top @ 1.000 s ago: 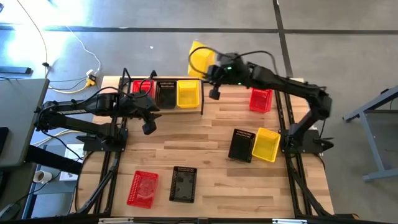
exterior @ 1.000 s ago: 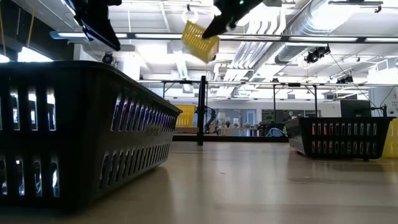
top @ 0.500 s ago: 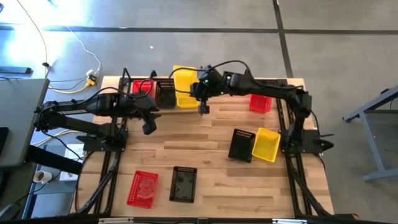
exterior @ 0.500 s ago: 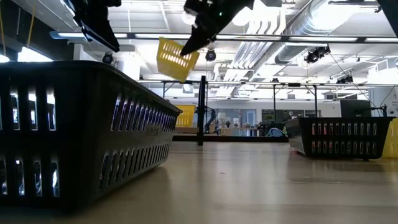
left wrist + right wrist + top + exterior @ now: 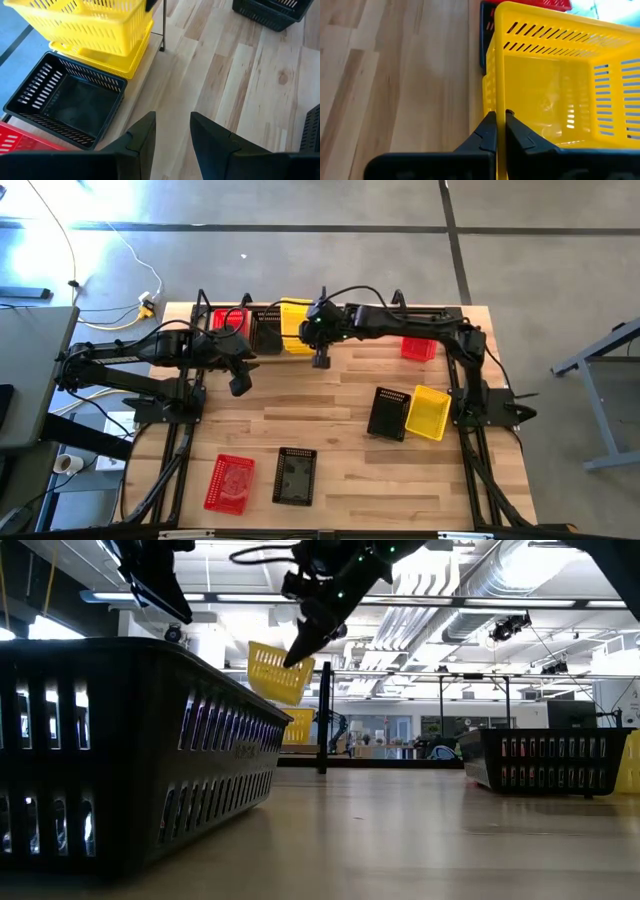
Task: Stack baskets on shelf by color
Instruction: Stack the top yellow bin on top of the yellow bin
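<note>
Overhead, the right gripper [image 5: 312,330] holds a slotted yellow basket [image 5: 293,315] above the shelf [image 5: 262,343]. From tabletop level, it hangs tilted, mouth angled upward. Right wrist: fingers [image 5: 490,131] clenched on its rim. Left gripper [image 5: 172,131] waits beside the shelf, fingers parted, empty.

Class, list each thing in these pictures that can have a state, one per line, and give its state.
Right tool: shut on the yellow basket's rim.
Carried yellow basket: lifted, tilted above the shelf's yellow basket.
Yellow basket on the shelf: upright, empty.
Black basket on the shelf: upright, empty.
Left tool: open, holding nothing.
Shelf: holds red, black and yellow baskets.
</note>
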Robot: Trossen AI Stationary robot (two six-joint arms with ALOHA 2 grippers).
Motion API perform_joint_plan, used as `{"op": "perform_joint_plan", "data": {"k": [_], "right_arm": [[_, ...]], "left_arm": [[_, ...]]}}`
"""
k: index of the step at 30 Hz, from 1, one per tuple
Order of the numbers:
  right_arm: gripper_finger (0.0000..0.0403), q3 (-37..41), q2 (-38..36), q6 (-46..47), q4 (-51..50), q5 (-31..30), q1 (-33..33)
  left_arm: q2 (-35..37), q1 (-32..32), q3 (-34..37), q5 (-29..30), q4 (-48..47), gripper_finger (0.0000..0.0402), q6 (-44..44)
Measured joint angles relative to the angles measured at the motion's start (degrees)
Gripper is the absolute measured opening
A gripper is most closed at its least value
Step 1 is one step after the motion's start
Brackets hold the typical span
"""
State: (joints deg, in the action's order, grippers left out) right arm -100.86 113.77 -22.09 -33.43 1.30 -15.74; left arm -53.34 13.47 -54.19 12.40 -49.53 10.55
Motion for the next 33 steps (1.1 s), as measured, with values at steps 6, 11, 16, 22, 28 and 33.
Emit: {"op": "perform_joint_plan", "data": {"k": [6,11,16,22,28,33], "right_arm": [[0.0,0.0,1.9,-0.8,-0.5,-2.6,0.0],[0.0,0.0,2.9,-1.5,-0.3,-2.6,-0.4],[0.0,0.0,3.9,-2.4,-0.5,-2.9,-0.8],[0.0,0.0,4.0,-3.1,-0.6,-4.0,-0.7],[0.0,0.0,4.0,-3.4,-0.5,-5.8,-0.7],[0.0018,0.0,4.0,-3.5,-0.4,-6.0,-0.7]], "left_arm": [[0.0,0.0,0.0,0.0,-0.1,0.0111,0.0],[0.0,0.0,0.0,-0.2,-0.1,0.0111,0.0],[0.0,0.0,0.0,-0.2,-0.2,0.0111,0.0],[0.0,0.0,0.0,-0.2,-0.2,0.0111,0.0],[0.0,0.0,0.0,-0.2,-0.2,0.0111,0.0],[0.0,0.0,0.0,-0.2,-0.2,0.0111,-0.2]]}}
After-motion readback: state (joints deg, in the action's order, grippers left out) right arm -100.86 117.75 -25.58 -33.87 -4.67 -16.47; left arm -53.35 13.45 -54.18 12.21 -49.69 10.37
